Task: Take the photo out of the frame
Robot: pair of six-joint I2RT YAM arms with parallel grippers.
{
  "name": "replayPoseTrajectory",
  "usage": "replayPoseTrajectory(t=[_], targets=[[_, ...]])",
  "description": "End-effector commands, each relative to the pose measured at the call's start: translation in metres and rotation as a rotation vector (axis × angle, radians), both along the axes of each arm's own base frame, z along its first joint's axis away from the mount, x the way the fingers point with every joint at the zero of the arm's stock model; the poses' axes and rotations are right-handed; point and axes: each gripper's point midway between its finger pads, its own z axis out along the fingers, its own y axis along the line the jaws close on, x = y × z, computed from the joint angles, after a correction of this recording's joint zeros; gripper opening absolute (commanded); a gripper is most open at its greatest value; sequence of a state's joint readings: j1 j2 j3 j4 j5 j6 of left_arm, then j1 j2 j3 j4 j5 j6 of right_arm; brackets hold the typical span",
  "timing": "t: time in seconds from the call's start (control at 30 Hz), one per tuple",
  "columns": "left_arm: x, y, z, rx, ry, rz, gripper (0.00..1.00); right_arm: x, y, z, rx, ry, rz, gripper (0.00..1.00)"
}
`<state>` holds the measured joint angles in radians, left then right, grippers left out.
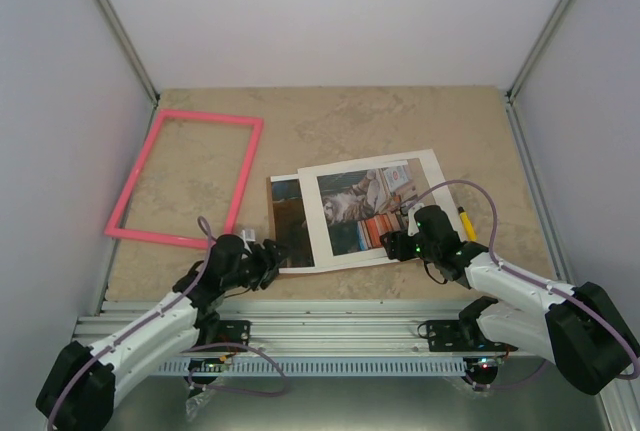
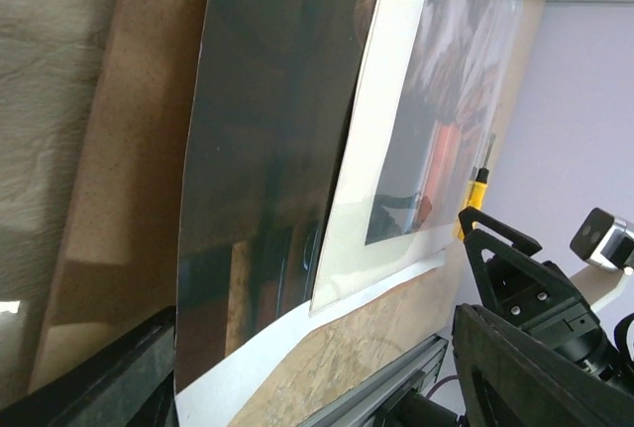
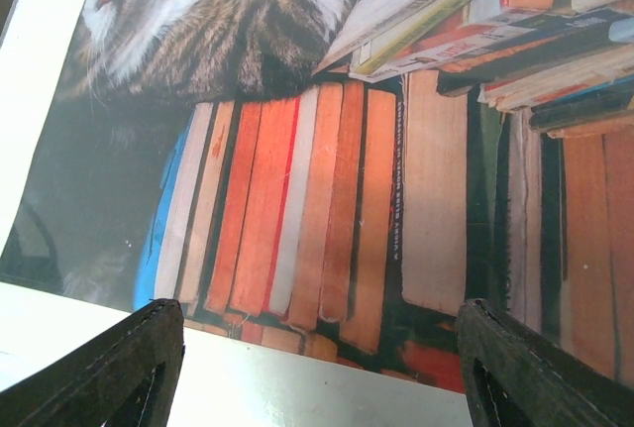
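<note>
Probably light and floppy, the glossy paper cat print (image 1: pixel 350 206) lies under a white card mat (image 1: pixel 308 216), outside the pink rectangular frame (image 1: pixel 137 173); left gripper (image 1: pixel 268 263) and right gripper (image 1: pixel 398 243) gape wide, so pinch its bared edge

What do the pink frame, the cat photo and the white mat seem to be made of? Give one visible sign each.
Pink frame: probably plastic; thin, evenly bright colour.
Photo: printed paper, seemingly with a slight sheen, lying flat.
White mat: likely matte card; plain, dull, with a cleanly cut window edge.

Bright pink frame (image 1: pixel 212 117); photo (image 1: pixel 356 207) grey, white and orange.
</note>
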<state>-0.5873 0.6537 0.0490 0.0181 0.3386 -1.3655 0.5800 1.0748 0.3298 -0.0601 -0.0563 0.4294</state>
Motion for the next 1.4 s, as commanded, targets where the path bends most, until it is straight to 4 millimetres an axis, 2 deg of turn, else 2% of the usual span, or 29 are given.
replayPoseTrajectory(t=[0.0, 0.53, 0.97, 1.37], targets=[[0.009, -0.004, 0.008, -0.022, -0.045, 0.011, 0.72, 0.001, 0.004, 0.003, 0.003, -0.021, 0.019, 0.76], [0.047, -0.001, 0.016, 0.081, -0.151, 0.032, 0.67, 0.000, 0.005, 0.004, 0.005, -0.027, 0.028, 0.77], [0.076, -0.006, 0.017, 0.132, -0.187, 0.010, 0.60, 0.000, 0.005, 0.009, 0.013, -0.045, 0.027, 0.89], [0.103, -0.013, 0.004, 0.158, -0.176, -0.016, 0.45, 0.001, 0.004, 0.010, 0.011, -0.050, 0.021, 0.94]])
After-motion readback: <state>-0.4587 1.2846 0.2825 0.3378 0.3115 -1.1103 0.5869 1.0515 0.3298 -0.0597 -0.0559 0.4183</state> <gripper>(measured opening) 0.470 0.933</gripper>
